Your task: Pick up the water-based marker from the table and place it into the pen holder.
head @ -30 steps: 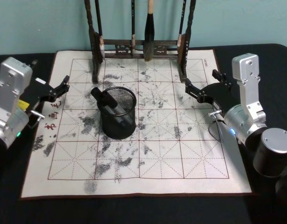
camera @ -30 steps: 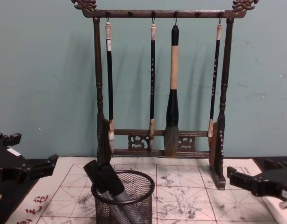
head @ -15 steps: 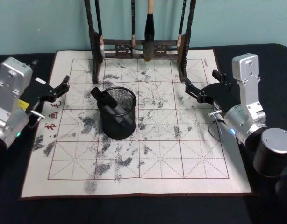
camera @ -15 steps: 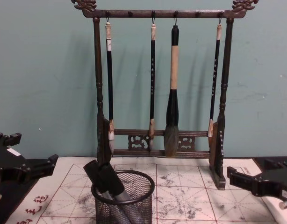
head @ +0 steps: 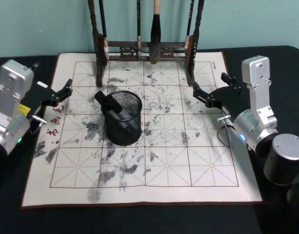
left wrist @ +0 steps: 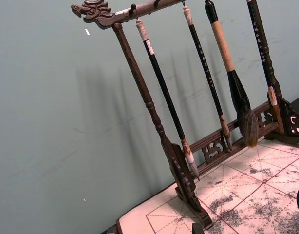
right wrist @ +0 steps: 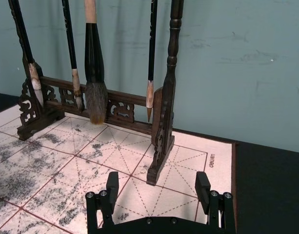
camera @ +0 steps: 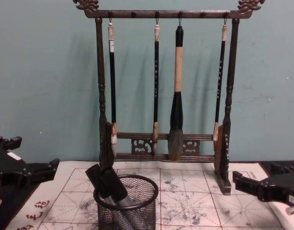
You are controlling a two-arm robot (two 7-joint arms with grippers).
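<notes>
The pen holder (head: 123, 126), a round black wire-mesh cup, stands left of centre on the felt mat; it also shows low in the chest view (camera: 127, 207). Two black-capped water-based markers lean inside it, their upper ends sticking out over the rim toward the back left (camera: 106, 182). My left gripper (head: 64, 92) hovers at the mat's left edge, open and empty, well apart from the cup. Over the mat's right edge my right gripper (head: 209, 83) is open with nothing in it; its two fingers spread wide in the right wrist view (right wrist: 157, 183).
A tall dark wooden brush rack (head: 144, 48) with several hanging brushes stands along the mat's far edge, in front of a teal wall (camera: 166, 86). The ink-stained white mat (head: 164, 161) with a red grid lies on a black table (head: 140, 219).
</notes>
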